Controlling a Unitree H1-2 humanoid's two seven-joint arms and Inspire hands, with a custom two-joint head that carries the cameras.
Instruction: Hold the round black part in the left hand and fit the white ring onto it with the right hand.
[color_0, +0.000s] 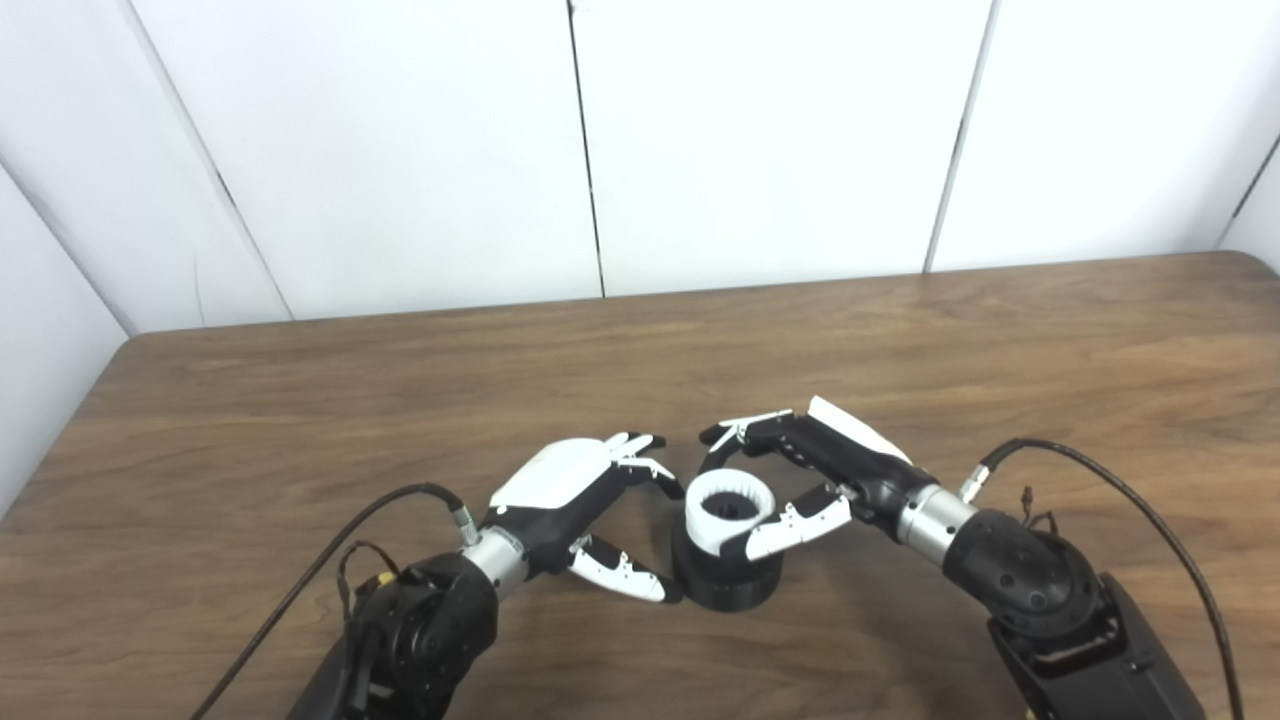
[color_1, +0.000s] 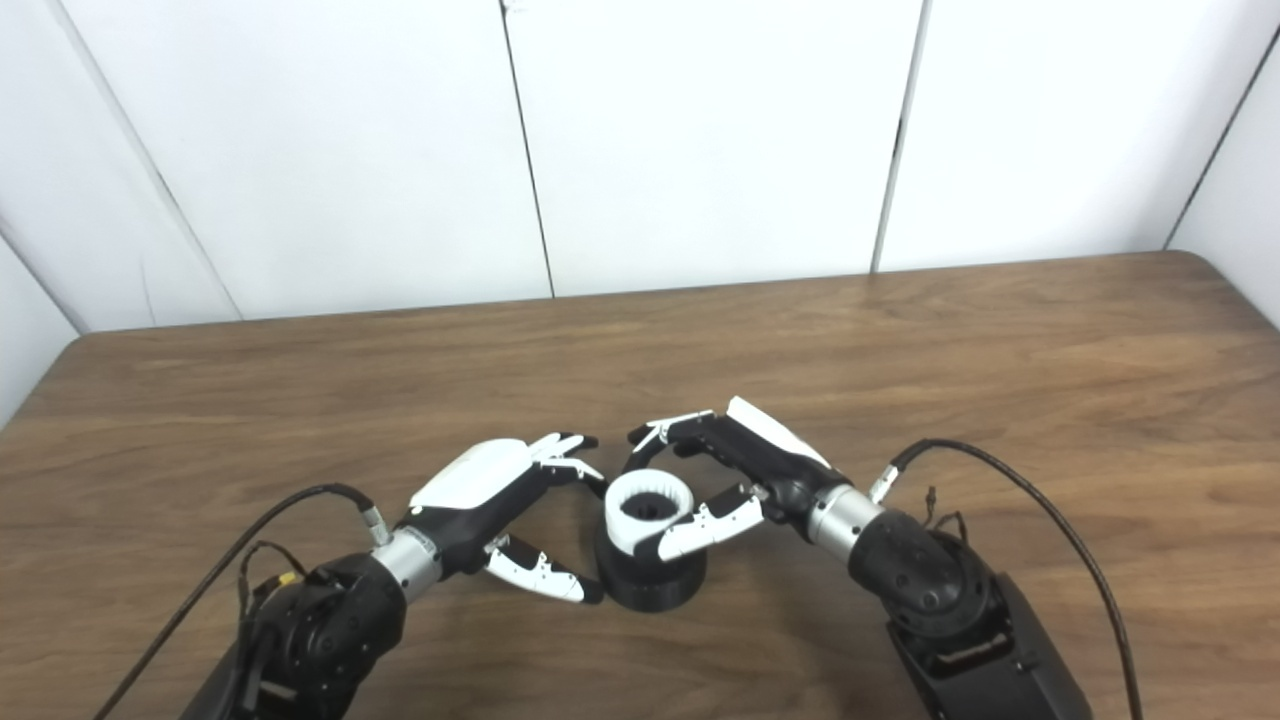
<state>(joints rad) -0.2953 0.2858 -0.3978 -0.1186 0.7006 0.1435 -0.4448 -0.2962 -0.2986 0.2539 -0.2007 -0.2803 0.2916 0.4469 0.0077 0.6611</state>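
The round black part (color_0: 728, 590) stands on the wooden table (color_0: 300, 420) near its front edge. The white ring (color_0: 697, 525), toothed on the inside, sits on top of it. My left hand (color_0: 575, 495) is open beside the black part on the left, thumb near its base and fingers by its upper left side. From the right, my right hand (color_0: 820, 465) closes on the ring: its thumb presses the ring's front rim and its fingers curl behind it.
White wall panels (color_0: 760, 140) rise behind the table's far edge. A black cable (color_0: 330, 560) loops from my left wrist, and another cable (color_0: 1130, 500) arcs from my right wrist over the table.
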